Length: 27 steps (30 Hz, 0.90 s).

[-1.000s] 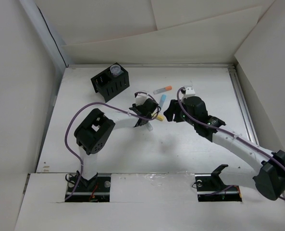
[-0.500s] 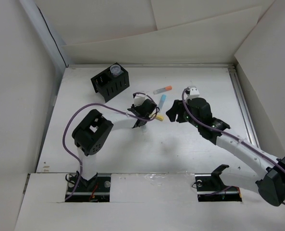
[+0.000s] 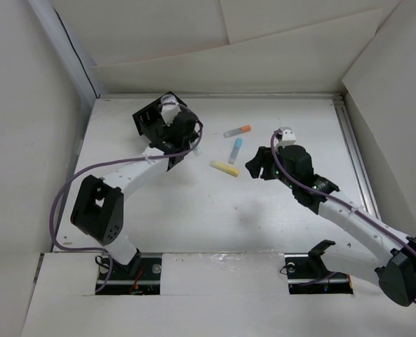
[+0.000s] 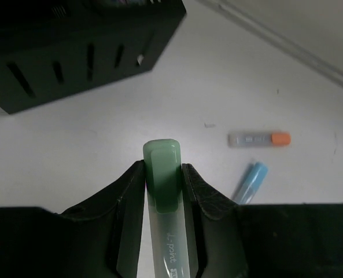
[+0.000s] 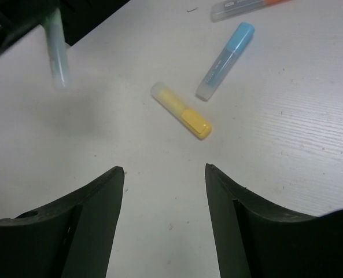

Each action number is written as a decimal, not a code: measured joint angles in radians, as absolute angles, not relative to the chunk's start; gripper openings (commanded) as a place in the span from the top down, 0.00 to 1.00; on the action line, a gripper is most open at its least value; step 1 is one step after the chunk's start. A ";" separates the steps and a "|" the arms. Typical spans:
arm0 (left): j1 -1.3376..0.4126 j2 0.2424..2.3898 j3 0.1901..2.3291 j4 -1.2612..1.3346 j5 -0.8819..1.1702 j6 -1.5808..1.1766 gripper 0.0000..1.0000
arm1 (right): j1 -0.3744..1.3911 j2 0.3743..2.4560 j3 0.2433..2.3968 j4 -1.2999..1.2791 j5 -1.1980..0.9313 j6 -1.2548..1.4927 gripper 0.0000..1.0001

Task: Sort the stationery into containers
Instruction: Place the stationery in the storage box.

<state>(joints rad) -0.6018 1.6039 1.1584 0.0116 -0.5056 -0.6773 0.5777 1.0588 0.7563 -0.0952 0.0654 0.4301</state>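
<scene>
White panel walls around white tabletop (image 3: 193, 217). Black slotted organiser (image 3: 148, 121) at 10 o'clock, its 3 o'clock side covered from above by left arm. Left fingers (image 4: 125, 202) clamped on pale green marker (image 4: 162, 191), held just beside organiser. Right fingers (image 5: 96, 214) spread wide, empty. Loose at centre: yellow marker (image 3: 224, 168), light blue marker (image 3: 235, 149), grey orange-tipped marker (image 3: 237, 130).

box (image 3: 146, 119): partly behind left gripper (image 3: 188, 140)
green stick (image 4: 162, 191): lower end cut off
grey stick (image 5: 246, 7): cropped at top edge
</scene>
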 measured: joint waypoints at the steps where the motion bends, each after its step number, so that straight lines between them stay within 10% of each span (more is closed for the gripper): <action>1: -0.571 1.600 1.174 0.014 -0.501 -0.677 0.90 | 0.577 1.058 0.754 -0.096 0.064 0.431 0.36; 27: -0.177 1.966 1.700 -0.052 -0.716 -0.440 0.85 | 0.575 1.052 0.746 -0.092 0.038 0.438 0.36</action>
